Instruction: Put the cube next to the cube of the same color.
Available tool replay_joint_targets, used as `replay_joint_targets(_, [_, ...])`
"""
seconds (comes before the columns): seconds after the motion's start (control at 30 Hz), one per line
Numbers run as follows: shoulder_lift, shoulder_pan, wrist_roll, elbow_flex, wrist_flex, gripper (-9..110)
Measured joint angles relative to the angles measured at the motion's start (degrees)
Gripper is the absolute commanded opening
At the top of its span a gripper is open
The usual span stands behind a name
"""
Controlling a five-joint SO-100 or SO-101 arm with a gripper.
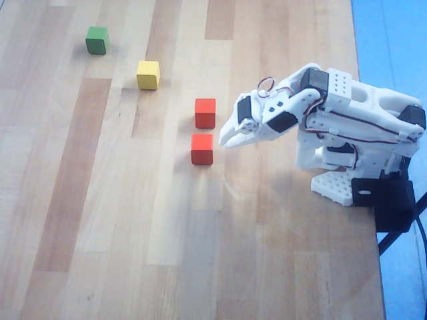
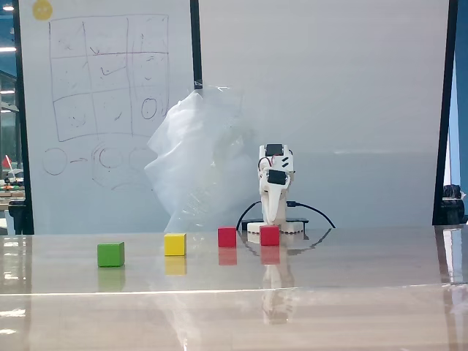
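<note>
Two red-orange cubes lie on the wooden table, one [image 1: 205,113] just behind the other [image 1: 202,149], a small gap between them. In the fixed view they show side by side, one on the left [image 2: 227,236] and one on the right [image 2: 270,235]. My white gripper [image 1: 225,140] is to the right of the two cubes in the overhead view, its tips pointing at them without touching. Its jaws look closed and hold nothing. In the fixed view the gripper [image 2: 273,213] hangs just behind and above the right cube.
A yellow cube [image 1: 148,75] and a green cube [image 1: 97,40] lie further to the upper left, in a diagonal line with the red ones. The arm's base [image 1: 347,180] stands at the table's right edge. A crumpled plastic sheet [image 2: 194,153] stands behind the table.
</note>
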Motion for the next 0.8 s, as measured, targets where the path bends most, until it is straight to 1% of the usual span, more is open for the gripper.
replay_joint_targets(0.8, [0.0,0.0,0.0,0.0,0.0,0])
